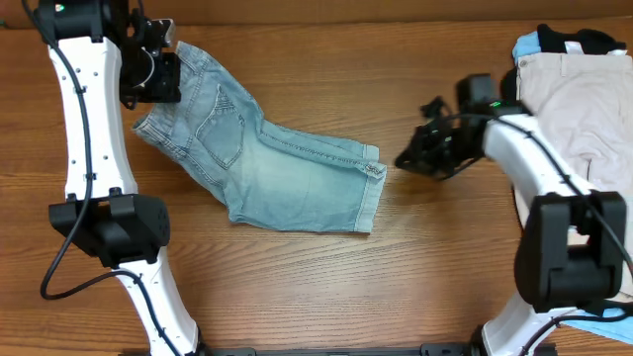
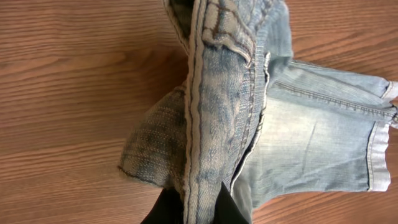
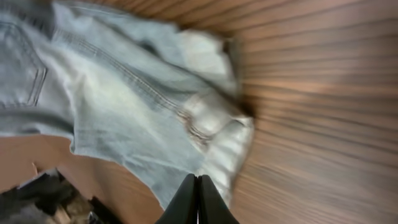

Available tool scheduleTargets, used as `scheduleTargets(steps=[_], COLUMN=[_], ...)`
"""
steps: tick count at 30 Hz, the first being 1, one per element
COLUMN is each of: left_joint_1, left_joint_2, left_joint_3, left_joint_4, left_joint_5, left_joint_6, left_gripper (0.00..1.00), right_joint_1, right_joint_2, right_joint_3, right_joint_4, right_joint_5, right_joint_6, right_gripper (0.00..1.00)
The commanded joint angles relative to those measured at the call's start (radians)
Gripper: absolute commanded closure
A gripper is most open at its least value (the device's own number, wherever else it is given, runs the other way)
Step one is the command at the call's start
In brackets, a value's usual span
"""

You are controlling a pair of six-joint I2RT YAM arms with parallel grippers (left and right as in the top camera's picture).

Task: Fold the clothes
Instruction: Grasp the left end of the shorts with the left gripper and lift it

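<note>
Wood-grain worktop [image 1: 326, 287], brown, carries everything. Pale blue denim shorts [image 1: 287, 173] lie left of centre, waistband toward the far-left corner, cuffed legs pointing right. A heap of clothes [image 1: 579, 99] sits at the right edge with a beige piece on top, well apart from the shorts. Left claw [image 1: 158, 79] is clamped on the waistband, which is bunched into a ridge; the legs lie flat. Right claw [image 1: 406, 160] has its fingers pressed together just beside the cuffed hem; contact cannot be told.
</note>
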Motion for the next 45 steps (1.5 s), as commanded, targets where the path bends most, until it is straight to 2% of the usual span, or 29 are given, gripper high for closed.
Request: scheduleTargets(steps=[1, 5, 15, 26, 33, 37, 45], left_joint_1=[-0.034, -0.068, -0.174, -0.389, -0.512, -0.565, -0.618], left_joint_2=[-0.03, -0.03, -0.03, -0.029, -0.029, -0.03, -0.03], left_joint_3=[0.028, 0.028, 0.028, -0.063, -0.201, -0.197, -0.186], left_joint_4=[-0.003, -0.003, -0.003, 0.0, 0.094, 0.121, 0.124], left_joint_5=[0.006, -0.005, 0.004, 0.003, 0.006, 0.006, 0.027], left_joint_6=[-0.014, -0.014, -0.015, -0.061, -0.132, -0.188, -0.226], left_gripper=[0.96, 0.96, 0.96, 0.96, 0.96, 0.96, 0.96], right_joint_1=[0.068, 0.097, 0.098, 0.098, 0.098, 0.098, 0.098], right_joint_2=[-0.003, -0.003, 0.0, 0.016, 0.016, 0.016, 0.029], right_joint_3=[-0.076, -0.148, -0.287, -0.291, -0.291, -0.291, -0.291], right_joint_4=[0.097, 0.198, 0.372, 0.412, 0.412, 0.412, 0.417], right_joint_5=[-0.04, 0.032, 0.055, 0.055, 0.055, 0.055, 0.055], right_joint_6=[0.116, 0.214, 0.221, 0.243, 0.243, 0.243, 0.243], right_gripper=[0.96, 0.96, 0.96, 0.96, 0.96, 0.96, 0.96])
